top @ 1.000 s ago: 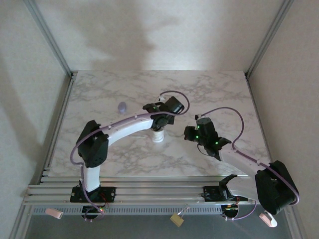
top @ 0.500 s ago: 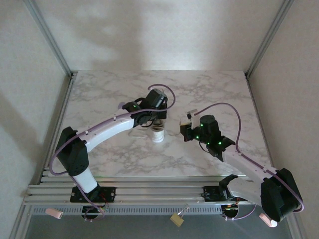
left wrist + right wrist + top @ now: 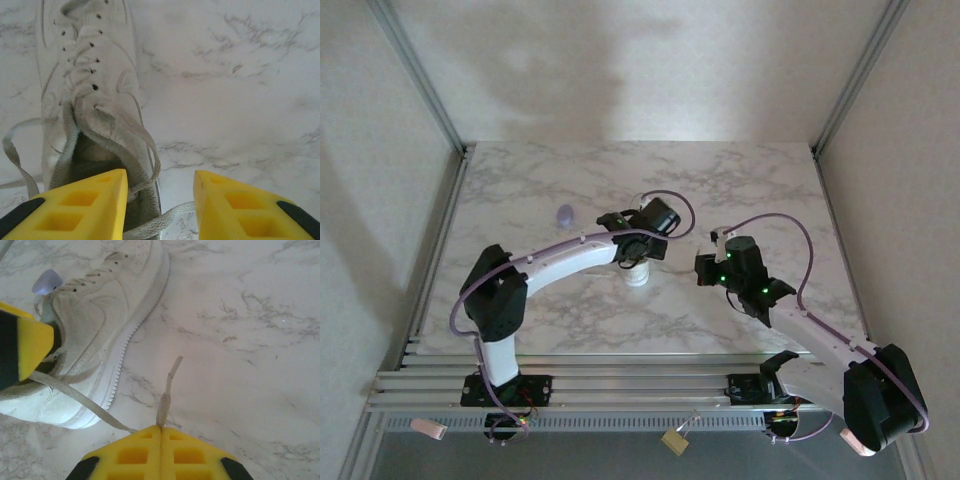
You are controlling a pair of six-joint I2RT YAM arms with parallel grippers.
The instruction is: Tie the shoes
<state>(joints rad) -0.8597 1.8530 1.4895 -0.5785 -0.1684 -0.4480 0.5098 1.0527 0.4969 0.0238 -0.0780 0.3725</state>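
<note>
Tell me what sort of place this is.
Probably a robotics test cell: marble-patterned table boxed in by white panels, with an aluminium rail at its near edge carrying the left arm and right arm.

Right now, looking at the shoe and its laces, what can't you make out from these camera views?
Right wrist view: the lace vanishes inside the shut right tool; the purple object sits partly behind the sneaker.
Left wrist view: the sneaker's heel is cut off by the bottom edge and hidden behind the left tool.
Top view: the left arm covers most of the sneaker; the laces are too thin to trace.
</note>
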